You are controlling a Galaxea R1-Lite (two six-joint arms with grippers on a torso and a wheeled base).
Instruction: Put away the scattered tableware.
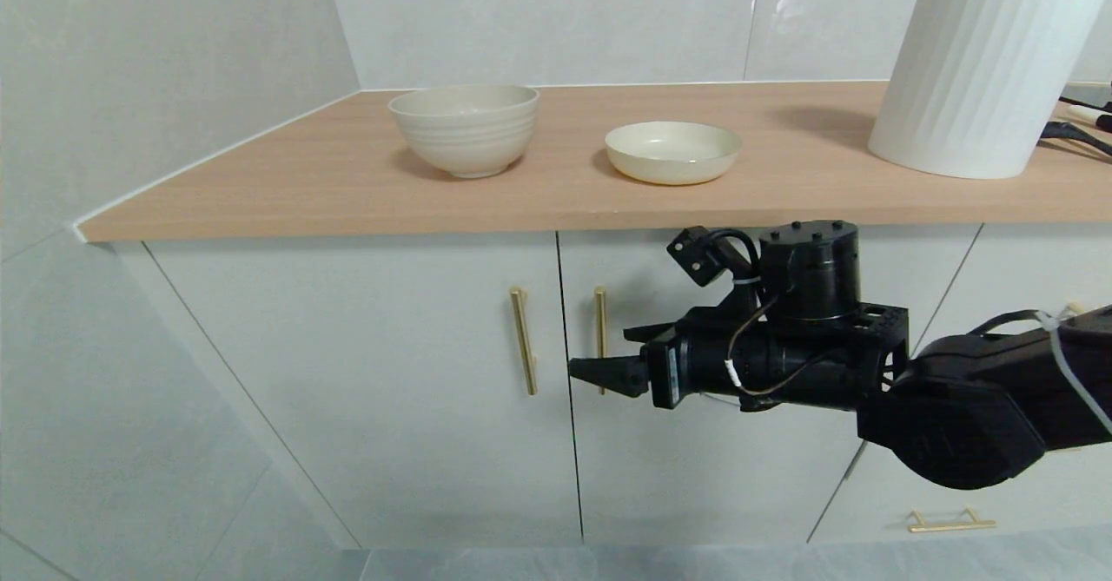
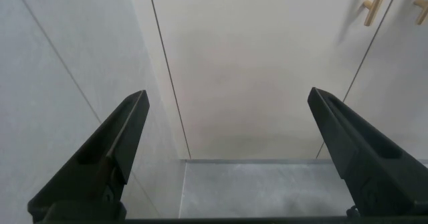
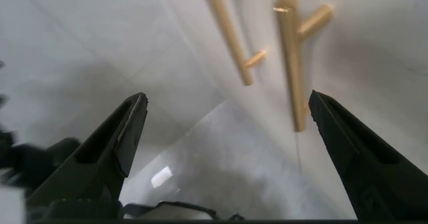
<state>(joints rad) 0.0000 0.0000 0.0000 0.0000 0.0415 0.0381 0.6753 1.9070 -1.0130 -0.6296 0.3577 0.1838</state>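
In the head view, a cream ribbed ceramic bowl (image 1: pixel 465 129) and a shallow cream ceramic dish (image 1: pixel 673 152) stand well apart on the light wooden countertop (image 1: pixel 287 181), the bowl nearer the wall corner. A tall white ribbed cylinder vessel (image 1: pixel 986 60) stands farther along on the robot's right. Below the worktop are white cabinet doors, each with a slim upright brass bar handle: the left door handle (image 1: pixel 522 340) and the right door handle (image 1: pixel 599 325), close on either side of the seam. The black right gripper (image 1: pixel 599 353) reaches in level from the right, its fingers parted and its tips just at the right door handle; whether they touch it I cannot tell. A short brass drawer pull (image 1: pixel 951 523) sits low on the right. In the left wrist view, the left gripper (image 2: pixel 227 93) is spread wide and holds nothing, facing a white door and grey floor. In the right wrist view, the fingers stand wide and empty, with both brass handles just ahead.
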